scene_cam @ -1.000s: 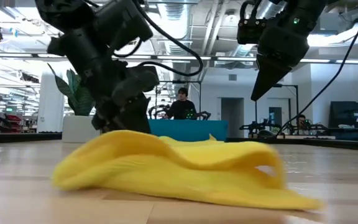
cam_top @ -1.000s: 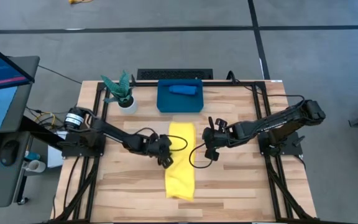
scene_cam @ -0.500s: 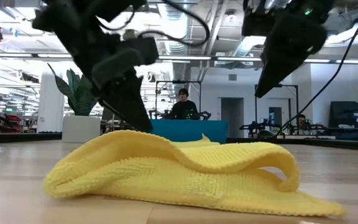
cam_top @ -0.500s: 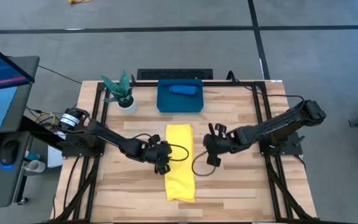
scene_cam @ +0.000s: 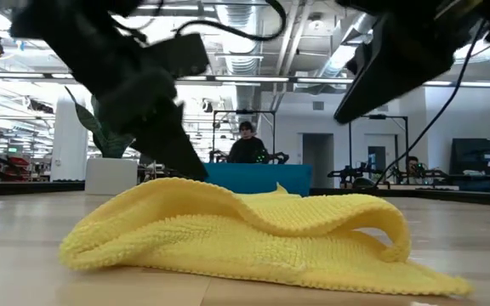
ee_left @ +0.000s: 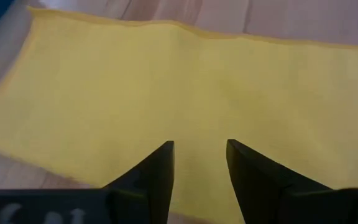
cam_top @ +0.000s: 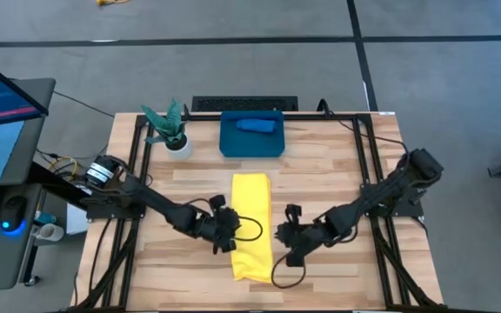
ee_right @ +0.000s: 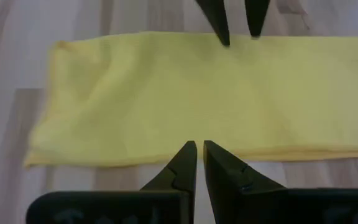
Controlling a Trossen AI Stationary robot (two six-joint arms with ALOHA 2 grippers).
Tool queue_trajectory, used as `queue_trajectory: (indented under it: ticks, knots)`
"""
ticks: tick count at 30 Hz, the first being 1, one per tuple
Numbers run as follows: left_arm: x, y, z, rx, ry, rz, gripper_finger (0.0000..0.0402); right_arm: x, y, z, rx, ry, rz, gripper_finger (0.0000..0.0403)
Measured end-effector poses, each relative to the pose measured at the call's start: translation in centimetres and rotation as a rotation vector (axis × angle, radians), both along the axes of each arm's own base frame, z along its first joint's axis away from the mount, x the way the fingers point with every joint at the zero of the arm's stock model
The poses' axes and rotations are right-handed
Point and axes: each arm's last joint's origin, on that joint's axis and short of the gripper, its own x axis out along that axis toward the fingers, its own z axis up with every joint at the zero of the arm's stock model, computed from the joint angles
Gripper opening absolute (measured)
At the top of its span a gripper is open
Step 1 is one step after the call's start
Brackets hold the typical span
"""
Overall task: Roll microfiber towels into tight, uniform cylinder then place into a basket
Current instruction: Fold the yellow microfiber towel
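The yellow towel [cam_top: 250, 222] lies on the table as a long folded strip running near to far, with a raised wave across it [scene_cam: 245, 229]. A blue towel roll [cam_top: 255, 124] rests in the teal basket [cam_top: 230, 144] at the far edge. My left gripper [ee_left: 199, 146] is open and stands low at the strip's left long edge [cam_top: 230, 237]. My right gripper [ee_right: 199, 145] is shut with nothing in it. It hangs above the table just right of the strip's near part [cam_top: 285, 243], well clear of it in the low view [scene_cam: 351, 102]. My left gripper's open fingers [ee_right: 222, 28] slant down from the table's left over the towel's left long edge [ee_left: 185, 118], with flat cloth beneath them and nothing pinched. I cannot tell whether the tips touch the cloth.
A white pot with a green plant [cam_top: 174, 139] stands at the far left, beside the basket. A dark flat device [cam_top: 243, 103] lies behind the basket. Bare wood shows left and right of the towel. A person sits in the room beyond the table [scene_cam: 247, 144].
My right gripper has swung toward the table's near edge and sunk a little, from beside the strip's middle to beside its near part. My left gripper has drifted toward the near edge and rolled. The towel's near left part has shifted slightly, then lain still.
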Motion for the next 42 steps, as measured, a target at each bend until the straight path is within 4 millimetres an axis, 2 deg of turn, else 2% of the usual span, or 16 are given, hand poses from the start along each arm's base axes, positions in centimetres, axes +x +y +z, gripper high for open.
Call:
queue_trajectory:
  ticks: [5, 9, 13, 24, 29, 34, 42]
  knots:
    - [0.9, 1.3, -1.4, -0.001, 0.033, -0.001, 0.0139, 0.9, 0.0, -2.0, -0.018, 0.023, -0.016, 0.0053]
    - [1.1, 2.2, -1.6, -0.013, 0.059, 0.012, 0.0139, 1.3, -0.3, -3.1, -0.028, 0.046, -0.025, 0.0053]
    - [1.3, 3.3, -1.6, -0.014, 0.072, 0.047, 0.0139, 1.5, -0.6, -3.1, -0.015, 0.049, -0.042, 0.0053]
    - [1.5, 8.7, -2.1, -0.104, 0.112, 0.197, 0.0139, 1.4, -0.5, -2.9, -0.008, 0.05, -0.039, 0.0053]
    - [1.8, 10.0, -2.0, -0.095, 0.099, 0.219, 0.0139, 1.3, -0.5, -2.9, -0.011, 0.056, -0.039, 0.0053]
    - [1.9, 9.7, -2.0, -0.065, 0.096, 0.171, 0.0139, 1.1, -0.2, -2.9, -0.009, 0.057, -0.025, 0.0053]
    - [2.1, 5.3, -1.1, -0.052, 0.089, 0.023, 0.0139, 0.3, 2.6, -2.8, 0.055, 0.02, 0.081, 0.0053]
